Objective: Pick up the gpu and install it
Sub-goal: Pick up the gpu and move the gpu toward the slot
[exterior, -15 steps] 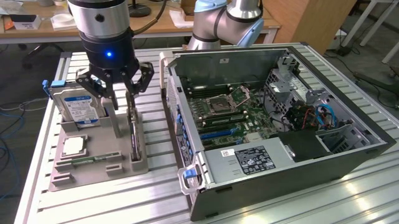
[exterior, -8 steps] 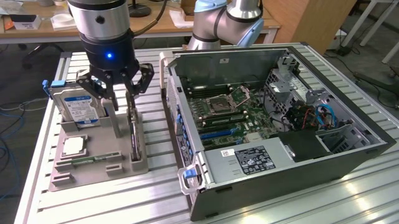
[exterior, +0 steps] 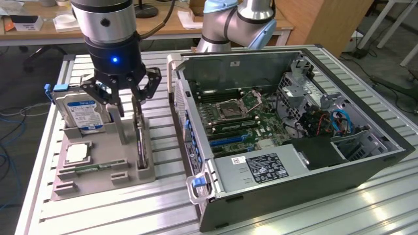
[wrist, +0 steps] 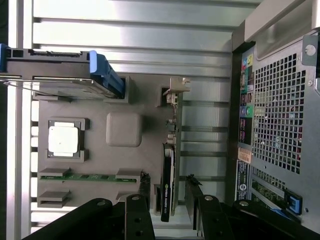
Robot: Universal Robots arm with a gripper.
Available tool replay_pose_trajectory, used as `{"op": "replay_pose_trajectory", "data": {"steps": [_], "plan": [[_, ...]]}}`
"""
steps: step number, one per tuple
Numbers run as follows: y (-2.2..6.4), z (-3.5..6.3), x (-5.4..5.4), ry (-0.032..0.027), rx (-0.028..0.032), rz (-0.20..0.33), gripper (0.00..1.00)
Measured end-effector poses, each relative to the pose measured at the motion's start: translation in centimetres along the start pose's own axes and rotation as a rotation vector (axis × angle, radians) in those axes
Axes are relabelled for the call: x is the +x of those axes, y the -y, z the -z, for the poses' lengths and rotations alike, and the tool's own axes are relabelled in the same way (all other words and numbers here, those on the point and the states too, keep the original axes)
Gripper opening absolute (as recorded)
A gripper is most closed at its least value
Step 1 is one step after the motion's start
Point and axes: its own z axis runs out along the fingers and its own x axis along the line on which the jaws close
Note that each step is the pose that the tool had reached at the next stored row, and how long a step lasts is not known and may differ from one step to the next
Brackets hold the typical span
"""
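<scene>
- The gpu [wrist: 168, 165] stands on edge in a slot of the grey holder tray [wrist: 150, 125], on the side nearest the open computer case [exterior: 294, 122].
- Gripper [wrist: 168, 192] above it, jaws apart, straddling the card.
- Ribbed aluminium table [exterior: 130, 205]; wooden desk [exterior: 156, 30] behind.

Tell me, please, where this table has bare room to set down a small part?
The table's slats are bare below the grey tray in the exterior view, and at that view's lower right beside the computer case. The gap between tray and case is narrow; the open gripper crowds the gpu.
</scene>
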Motion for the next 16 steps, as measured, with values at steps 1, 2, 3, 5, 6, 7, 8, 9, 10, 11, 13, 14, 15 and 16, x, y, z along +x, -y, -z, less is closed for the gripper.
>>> {"op": "replay_pose_trajectory", "data": {"steps": [1,2,3,5,6,7,8,9,10,11,13,14,15,16], "plan": [[0.00,-0.03,0.00,0.0000,0.0000,0.000,0.42],[0.01,-0.05,0.00,0.0000,0.0000,0.000,0.42],[0.01,-0.08,0.00,0.0000,0.0000,0.000,0.42],[0.02,-0.14,0.00,0.0000,0.0000,0.000,0.42],[0.03,-0.17,0.01,0.0000,0.0000,0.000,0.42],[0.03,-0.20,0.01,0.0000,0.0000,0.000,0.42],[0.04,-0.23,0.00,0.0000,0.0000,0.000,0.42],[0.04,-0.25,0.01,0.0000,0.0000,0.000,0.42],[0.04,-0.28,0.01,0.0001,0.0000,0.000,0.42],[0.05,-0.31,0.01,0.0000,0.0000,0.000,0.42],[0.05,-0.37,0.01,0.0000,0.0000,0.000,0.42],[0.06,-0.40,0.01,0.0001,0.0000,0.000,0.42],[0.06,-0.43,0.01,0.0000,0.0000,0.000,0.42],[0.07,-0.46,0.01,0.0001,-0.0001,0.000,0.42]]}}
